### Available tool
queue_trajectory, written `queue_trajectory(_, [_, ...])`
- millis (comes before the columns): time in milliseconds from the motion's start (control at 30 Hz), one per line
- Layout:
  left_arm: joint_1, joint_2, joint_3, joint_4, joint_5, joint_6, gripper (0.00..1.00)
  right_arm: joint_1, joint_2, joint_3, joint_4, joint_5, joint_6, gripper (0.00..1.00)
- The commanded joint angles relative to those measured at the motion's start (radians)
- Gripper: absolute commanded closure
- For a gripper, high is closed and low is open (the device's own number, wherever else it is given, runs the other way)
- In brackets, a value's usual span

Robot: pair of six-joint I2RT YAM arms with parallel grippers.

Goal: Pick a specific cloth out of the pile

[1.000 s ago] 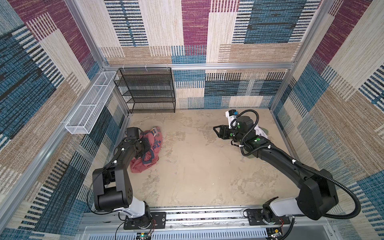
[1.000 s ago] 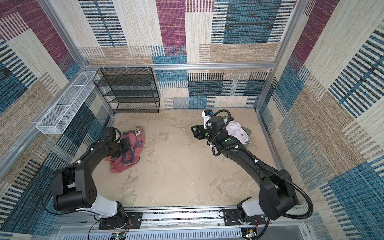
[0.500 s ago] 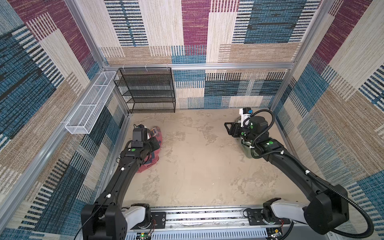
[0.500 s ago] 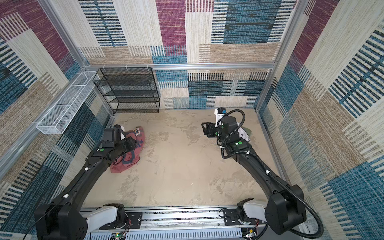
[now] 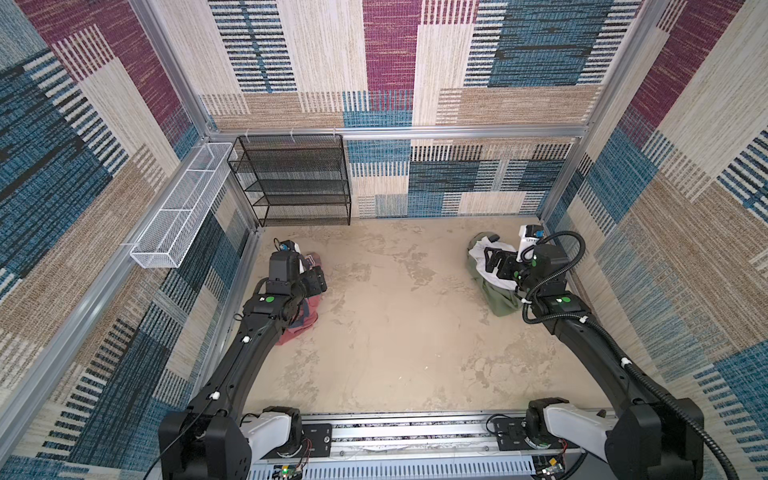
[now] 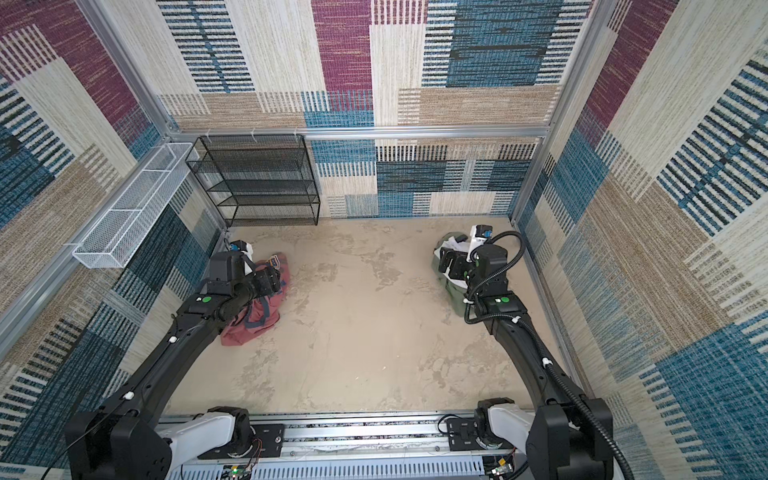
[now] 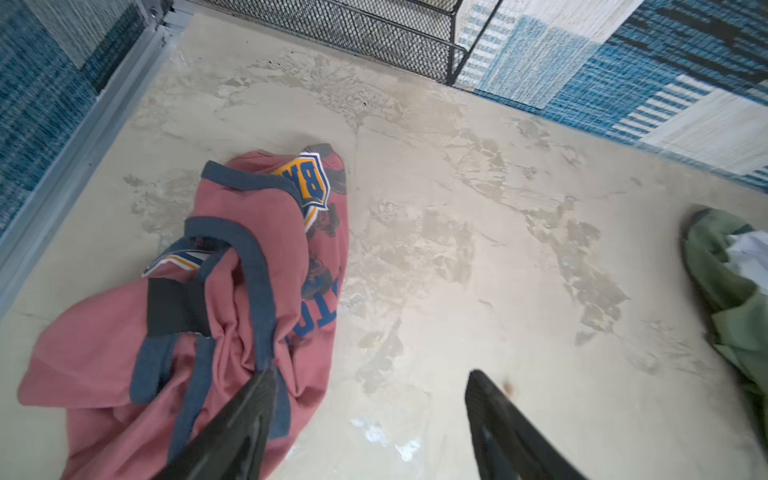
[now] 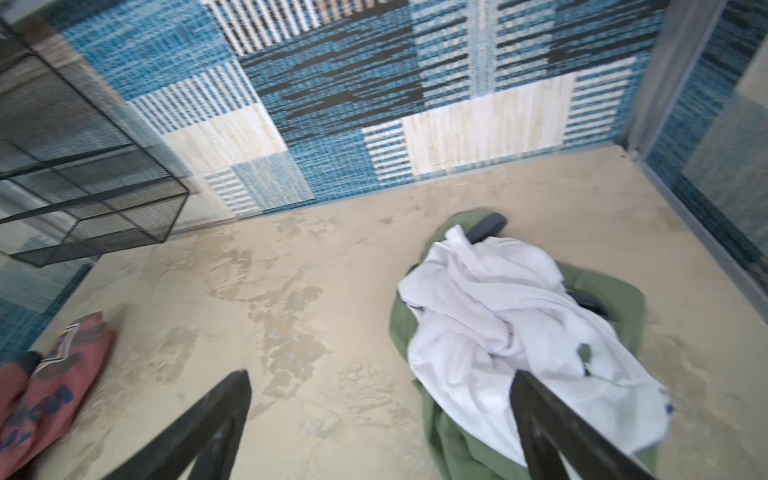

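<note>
The cloth (image 5: 297, 328) (image 6: 249, 328), a faded-red T-shirt with navy trim and blue lettering, lies crumpled on the floor by the left wall, far from the pile. My left gripper (image 5: 316, 280) (image 7: 372, 374) hangs open well above its edge. One finger is over the red fabric (image 7: 104, 340) and the other over bare floor, and nothing is held. The pile, a white garment (image 8: 498, 316) on an olive-green one (image 8: 615, 299), sits at the back right (image 5: 498, 299). My right gripper (image 5: 494, 264) (image 8: 380, 376) is wide open and empty over the pile's near edge.
A black mesh shelf (image 5: 299, 183) stands at the back left corner. On the left wall hangs a white wire basket (image 5: 178, 212). Patterned walls close in on both sides, near each garment. Bare beige floor (image 5: 395, 324) spans the middle between the arms.
My left gripper has opened and let go of the red cloth while that arm stretched out. My right gripper swung right, over the pile, and opened wide.
</note>
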Motion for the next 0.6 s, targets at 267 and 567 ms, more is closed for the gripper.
queue_trajectory(267, [0.008, -0.038, -0.261, 0.368, -0.176, 0.215, 0.24, -0.048, -0.007, -0.306, 0.478, 0.252, -0.073, 0.0])
queue_trajectory(567, [0.019, -0.055, -0.498, 0.697, -0.251, 0.295, 0.24, -0.048, 0.048, -0.498, 0.765, 0.388, -0.072, 0.0])
